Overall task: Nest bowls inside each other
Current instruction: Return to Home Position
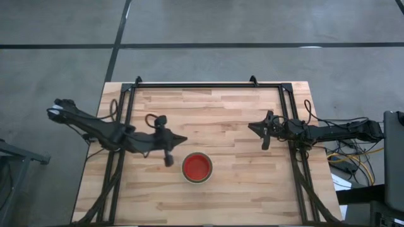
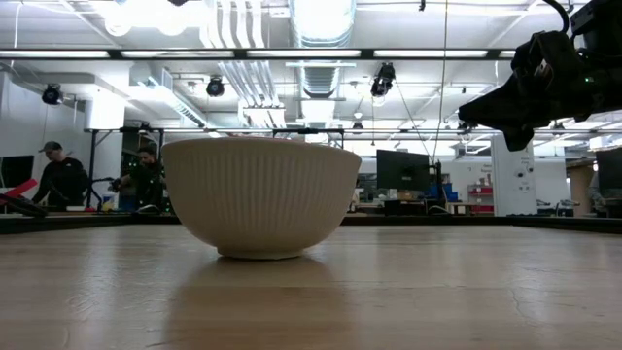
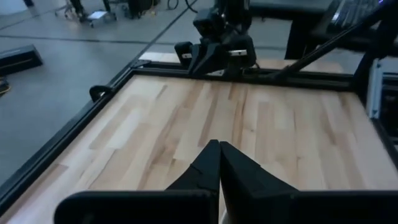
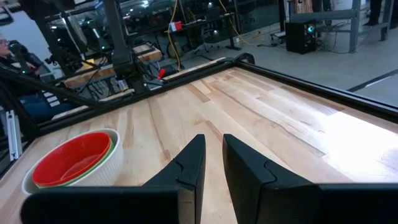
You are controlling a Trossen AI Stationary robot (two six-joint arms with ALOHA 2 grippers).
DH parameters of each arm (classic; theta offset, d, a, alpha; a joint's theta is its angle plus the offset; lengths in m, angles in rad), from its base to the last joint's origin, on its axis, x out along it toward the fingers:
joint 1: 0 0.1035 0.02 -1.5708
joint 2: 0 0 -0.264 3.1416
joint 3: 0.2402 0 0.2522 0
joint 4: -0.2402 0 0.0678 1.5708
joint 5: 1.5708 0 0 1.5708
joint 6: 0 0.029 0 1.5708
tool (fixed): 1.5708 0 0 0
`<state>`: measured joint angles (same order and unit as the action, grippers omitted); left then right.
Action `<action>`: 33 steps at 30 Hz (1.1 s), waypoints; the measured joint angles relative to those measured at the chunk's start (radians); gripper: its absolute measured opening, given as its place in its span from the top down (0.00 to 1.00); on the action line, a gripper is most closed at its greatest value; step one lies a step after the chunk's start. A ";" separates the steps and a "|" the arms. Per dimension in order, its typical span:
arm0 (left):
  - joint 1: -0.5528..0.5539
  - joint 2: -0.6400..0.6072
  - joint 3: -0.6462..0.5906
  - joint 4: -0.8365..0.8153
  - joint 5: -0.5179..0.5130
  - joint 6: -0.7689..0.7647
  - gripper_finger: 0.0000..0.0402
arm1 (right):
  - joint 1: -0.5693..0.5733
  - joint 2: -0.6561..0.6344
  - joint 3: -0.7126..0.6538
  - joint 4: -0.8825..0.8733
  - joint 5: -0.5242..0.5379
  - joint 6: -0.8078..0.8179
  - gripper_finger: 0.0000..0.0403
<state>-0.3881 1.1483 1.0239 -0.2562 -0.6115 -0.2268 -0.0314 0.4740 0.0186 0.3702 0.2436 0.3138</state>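
Your bowls (image 1: 197, 168) sit as one stack on the wooden bench (image 1: 240, 189), about in the middle from left to right. The red bowl (image 4: 71, 158) is on top, inside the others. You can see a thin green rim (image 4: 112, 147) around it, so a green bowl is under the red one. How many green bowls are in there you cannot tell. The whitish bowl (image 2: 260, 199) with ribbed sides is on the outside and stands upright on the bench. From the low view only this whitish bowl shows.

Your left hand (image 1: 182, 139) is up in the air just to the left of the stack and a little farther back. It is not touching the bowls. Its two fingers (image 3: 205, 163) are pressed together and hold nothing.

Your right hand (image 1: 251, 126) is well to the right of the stack, above the bare bench. Its fingers (image 4: 189, 158) are a little apart, with a thin gap between them, and they hold nothing.

The two hands point at each other across the bench.

Two people (image 2: 60, 175) are far off in the room behind the bench, on the left.
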 joint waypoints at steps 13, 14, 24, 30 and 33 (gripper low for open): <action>0.000 -0.335 -0.305 0.063 0.030 0.050 0.98 | 0.000 0.000 0.000 0.000 0.000 0.000 0.87; 0.000 -0.360 -0.324 0.063 0.030 0.057 0.98 | 0.000 0.000 0.000 0.000 0.000 0.000 0.87; 0.000 -0.586 -0.485 0.074 0.027 0.068 0.98 | 0.000 0.000 0.000 0.000 0.000 0.000 0.87; 0.001 -0.700 -0.579 0.099 0.005 0.068 0.98 | 0.000 0.000 0.000 0.000 0.000 0.000 0.87; 0.001 -0.750 -0.621 0.114 -0.020 0.073 0.98 | 0.000 0.000 0.000 0.000 0.000 0.000 0.87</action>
<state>-0.3874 0.3983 0.4025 -0.1418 -0.6315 -0.1535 -0.0315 0.4736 0.0186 0.3706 0.2436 0.3139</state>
